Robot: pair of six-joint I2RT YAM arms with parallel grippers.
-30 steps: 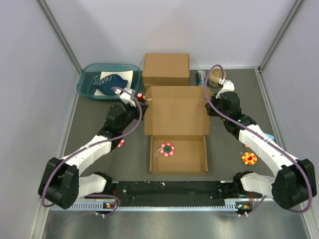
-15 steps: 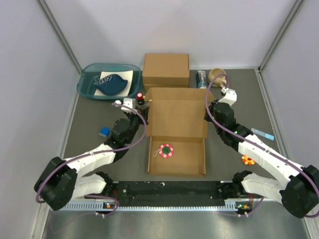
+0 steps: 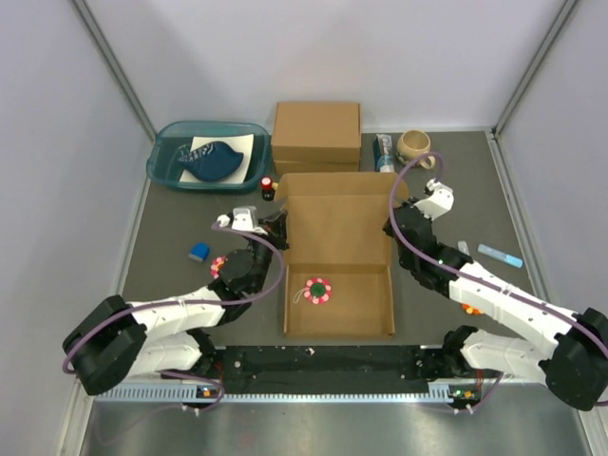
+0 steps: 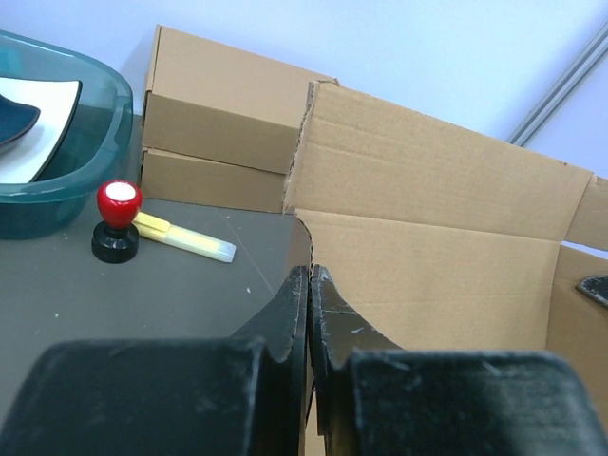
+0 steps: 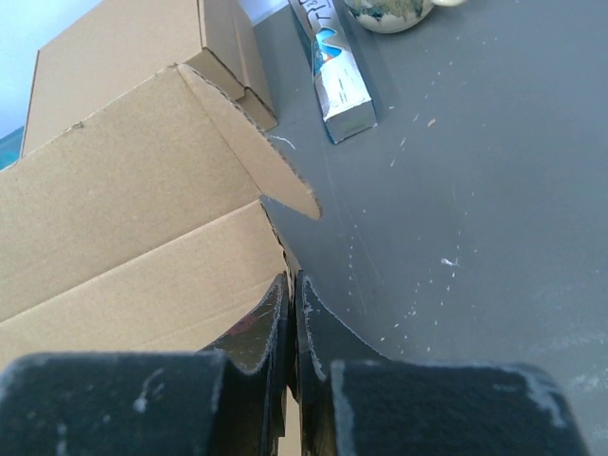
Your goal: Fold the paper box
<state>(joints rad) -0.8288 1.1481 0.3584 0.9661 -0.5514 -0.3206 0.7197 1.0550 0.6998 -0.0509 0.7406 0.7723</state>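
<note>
Jaws pressed together on both sides: the left gripper (image 3: pixel 277 224) is clamped on the thin left edge of the paper box (image 3: pixel 356 294), well above where tray meets lid. The right gripper (image 3: pixel 392 223) is clamped likewise on the right edge. In the wrist views the cardboard runs straight in between each closed pair (barely a sliver of gap).

The box sits mid-tabletop, long axis running from the arm bases toward the back wall. Its open tray lies nearest the bases, facing up, with a pink ring toy (image 3: pixel 318 291) inside. The lid panel (image 3: pixel 337 214) rises on the far side, side flaps sticking out.

Things are tight at the back. The lid's far edge is just in front of the thicker cardboard box (image 3: pixel 316 133), and a red-topped knob (image 3: pixel 268 182) stands just beside its far-left corner. A toothpaste carton (image 3: pixel 384 152) and mug (image 3: pixel 414 145) are off the far-right corner. Bare tabletop (image 3: pixel 432 195) opens to the right as far as a light-blue pen (image 3: pixel 500 255). On the left it runs to a small blue block (image 3: pixel 199 252) and the teal tub (image 3: pixel 166 166).
</note>
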